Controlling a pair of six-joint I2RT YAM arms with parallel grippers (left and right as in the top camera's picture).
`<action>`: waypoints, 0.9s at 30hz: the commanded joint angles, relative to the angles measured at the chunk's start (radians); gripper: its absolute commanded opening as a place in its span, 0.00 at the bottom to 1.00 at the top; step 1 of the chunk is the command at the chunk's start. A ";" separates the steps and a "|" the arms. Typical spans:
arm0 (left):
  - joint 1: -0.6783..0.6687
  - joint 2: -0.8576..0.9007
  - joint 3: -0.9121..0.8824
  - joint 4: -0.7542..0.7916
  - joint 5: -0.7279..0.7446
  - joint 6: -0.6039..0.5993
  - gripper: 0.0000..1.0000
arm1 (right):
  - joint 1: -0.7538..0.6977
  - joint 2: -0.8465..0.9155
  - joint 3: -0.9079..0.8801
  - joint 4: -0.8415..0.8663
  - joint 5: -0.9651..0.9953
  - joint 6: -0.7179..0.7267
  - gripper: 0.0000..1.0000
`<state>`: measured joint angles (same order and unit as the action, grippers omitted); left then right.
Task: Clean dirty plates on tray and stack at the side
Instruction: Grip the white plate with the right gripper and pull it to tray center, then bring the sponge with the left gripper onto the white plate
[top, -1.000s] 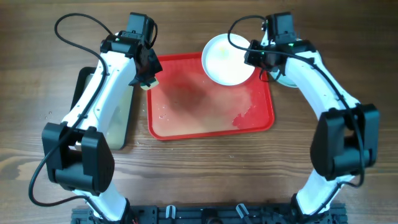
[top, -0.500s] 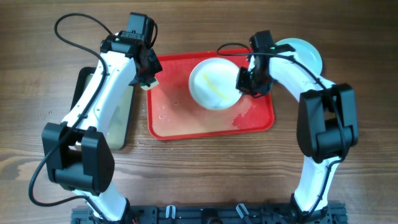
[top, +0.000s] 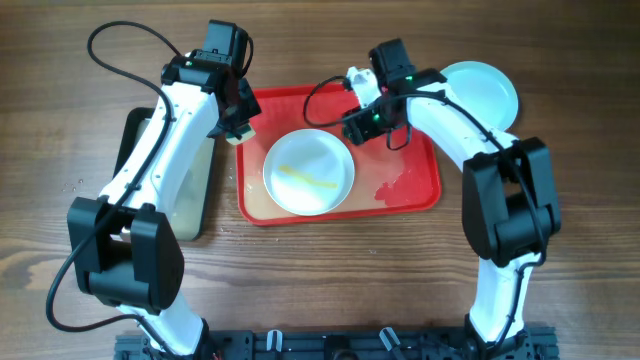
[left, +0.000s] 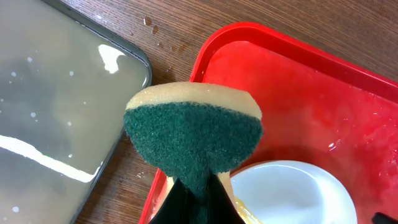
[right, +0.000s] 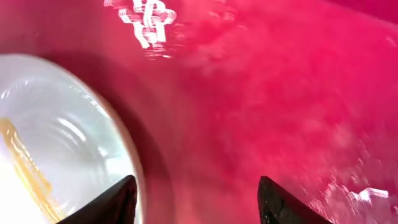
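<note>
A white plate (top: 308, 172) with a yellow smear lies flat on the red tray (top: 410, 190), at its front middle. It also shows in the left wrist view (left: 298, 194) and the right wrist view (right: 56, 143). My right gripper (top: 358, 126) is open and empty just behind the plate's right rim, low over the tray (right: 280, 93); its fingers (right: 199, 199) are spread apart. My left gripper (top: 240, 128) is shut on a green and yellow sponge (left: 193, 134) and holds it over the tray's back left corner (left: 249, 37). A pale blue plate (top: 485, 90) lies on the table right of the tray.
A black-rimmed tray (top: 195, 190) of cloudy water (left: 56, 106) lies left of the red tray, under my left arm. Water drops and wet streaks lie on the red tray's right half (top: 400, 180). Bare wooden table (top: 330, 270) is in front.
The white plate moved from the tray's back right to its front middle. My right gripper let go of it and stands open behind it. The left arm has not moved.
</note>
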<state>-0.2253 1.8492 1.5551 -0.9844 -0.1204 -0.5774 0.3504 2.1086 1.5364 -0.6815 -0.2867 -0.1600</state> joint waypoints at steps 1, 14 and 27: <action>-0.001 -0.019 0.016 0.011 0.008 0.020 0.04 | 0.084 0.009 0.018 0.050 -0.025 -0.158 0.60; -0.001 -0.019 0.016 -0.019 0.008 0.020 0.04 | 0.161 0.128 0.017 0.234 0.054 0.043 0.30; -0.001 0.008 0.015 0.001 0.008 0.020 0.04 | 0.060 0.128 0.015 -0.069 0.016 0.758 0.04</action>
<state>-0.2253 1.8492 1.5551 -0.9951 -0.1204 -0.5774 0.4252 2.2047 1.5768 -0.6956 -0.3187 0.5842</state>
